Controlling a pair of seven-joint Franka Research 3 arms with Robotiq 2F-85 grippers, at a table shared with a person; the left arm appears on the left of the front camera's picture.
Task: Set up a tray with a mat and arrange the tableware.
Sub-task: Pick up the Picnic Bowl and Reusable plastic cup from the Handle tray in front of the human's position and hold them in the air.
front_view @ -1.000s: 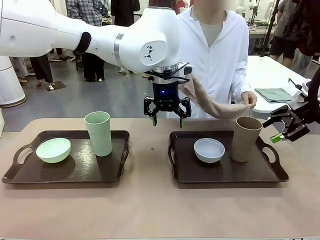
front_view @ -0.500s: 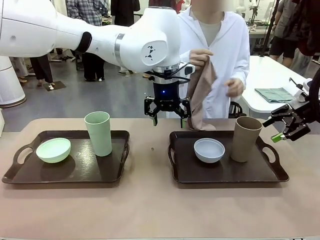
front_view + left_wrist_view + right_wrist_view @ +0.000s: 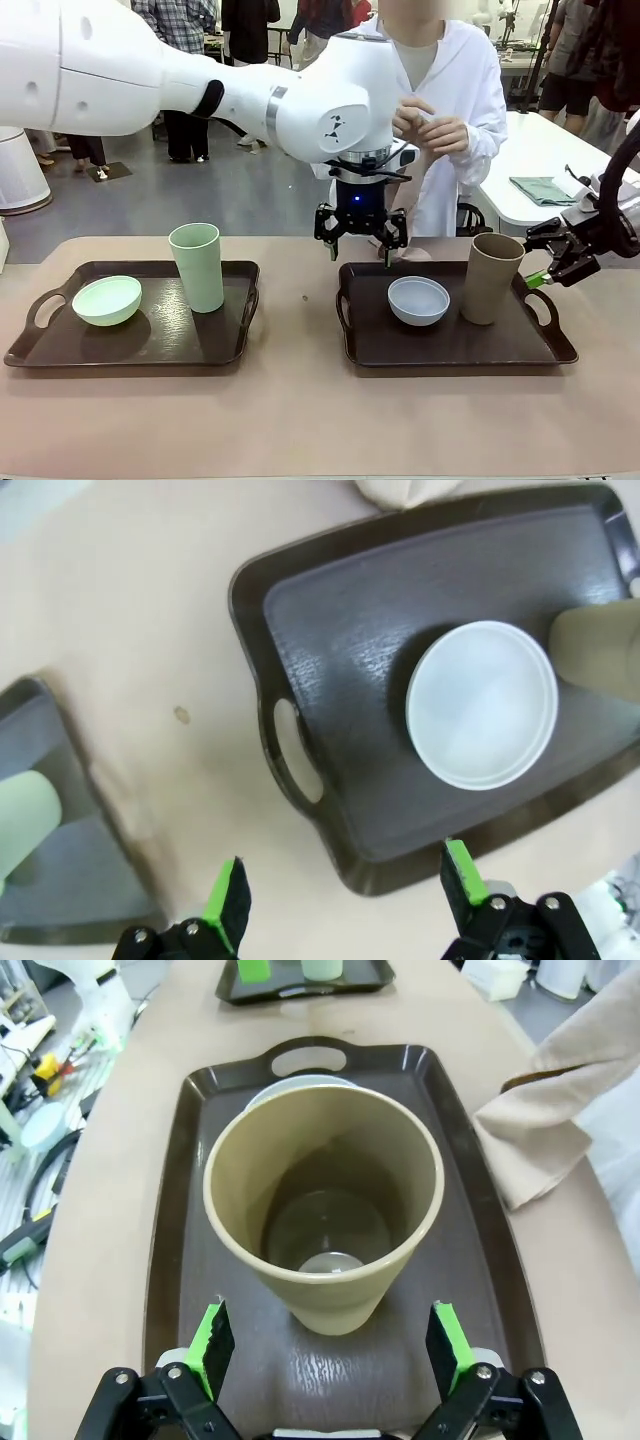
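While wide open, empty: right gripper [image 3: 328, 1338], tumbler [image 3: 325, 1210] centred beyond fingers [image 3: 212, 1345]. Looks light, stiff, tippy; suits mid-wall grip. Left gripper [image 3: 345, 892] likewise, bowl [image 3: 482, 717] past fingertips [image 3: 232, 895].

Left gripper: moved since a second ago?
Yes. The left gripper has shifted rightward in the front view, from centred on the left rim of the right tray to over its far-left corner.
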